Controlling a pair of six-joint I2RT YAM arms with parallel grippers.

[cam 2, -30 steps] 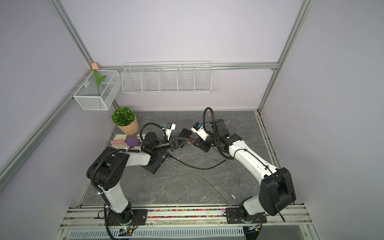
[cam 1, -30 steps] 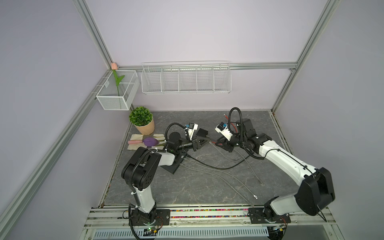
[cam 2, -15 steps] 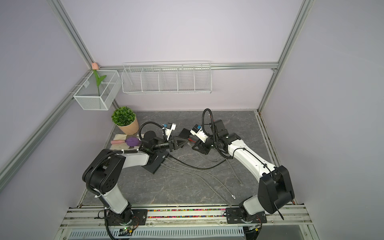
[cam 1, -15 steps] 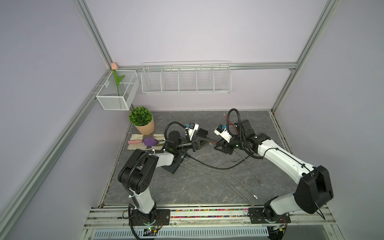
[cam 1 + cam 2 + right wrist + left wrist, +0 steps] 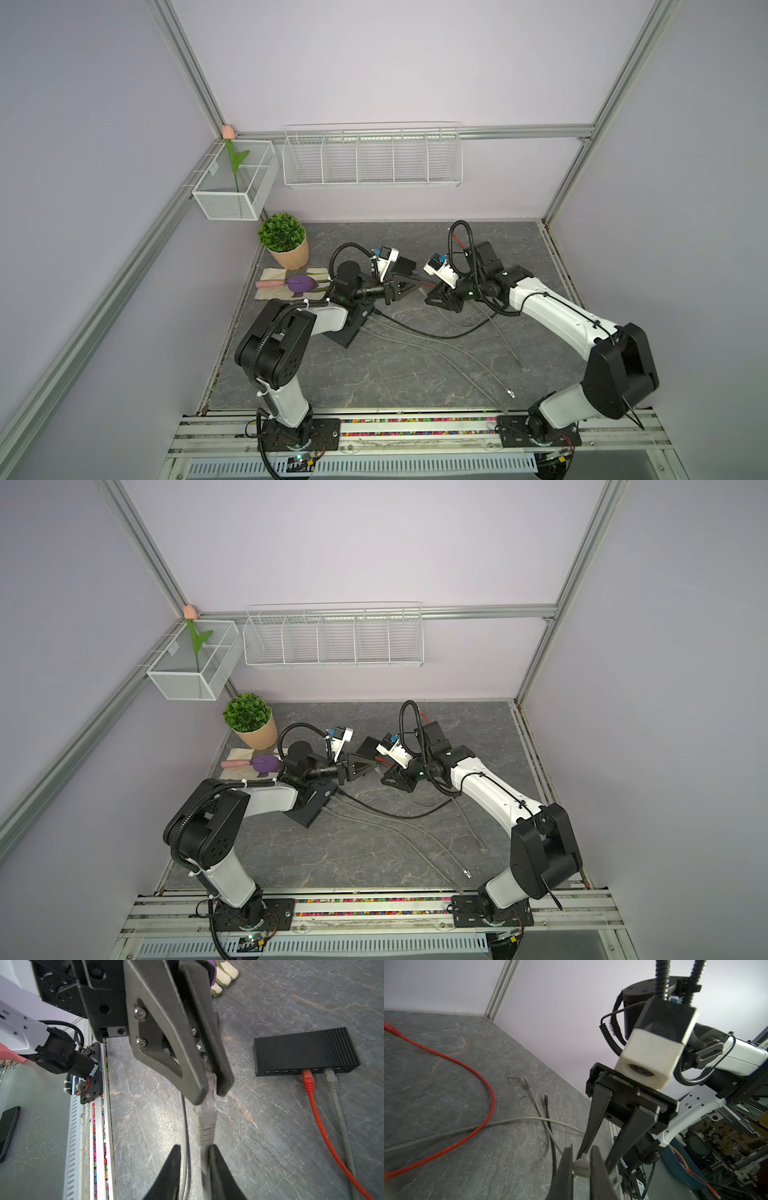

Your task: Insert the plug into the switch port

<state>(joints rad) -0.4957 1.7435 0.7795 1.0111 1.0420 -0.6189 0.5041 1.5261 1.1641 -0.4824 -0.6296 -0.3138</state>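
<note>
Handover of a network plug (image 5: 209, 1103) above the grey, stone-patterned table (image 5: 374, 374). Clear tip of the plug pinched from both sides by the closed left gripper (image 5: 212, 1088), with the grey boot and the grey cable (image 5: 204, 1159) trailing out beyond the fingertips. Same pinch in the left wrist view: clear tip wedged between the two dark fingers. At the right gripper (image 5: 196, 1148), jaws parted and set astride the grey cable just behind the boot; one finger (image 5: 217, 1165) against the cable, a visible gap on the other side, so nothing clamped. In both top views, the two grippers tip to tip near the middle of the table, lifted off its surface, with the plug between them too small to make out. To one side in the right wrist view, the switch (image 5: 307, 1051): a black ribbed box lying flat on the table, well apart from the held plug, with a row of ports along one long face. In two ports with an empty one between them, a red cable (image 5: 318, 1118) and a second grey cable (image 5: 340, 1118), both already seated; more ports in the same row beside the red one. Across the front of the table, loose cables (image 5: 440, 336) in grey and black. In the far left corner, a potted plant (image 5: 284, 239); on the back wall, a white wire basket (image 5: 372, 160).
</note>
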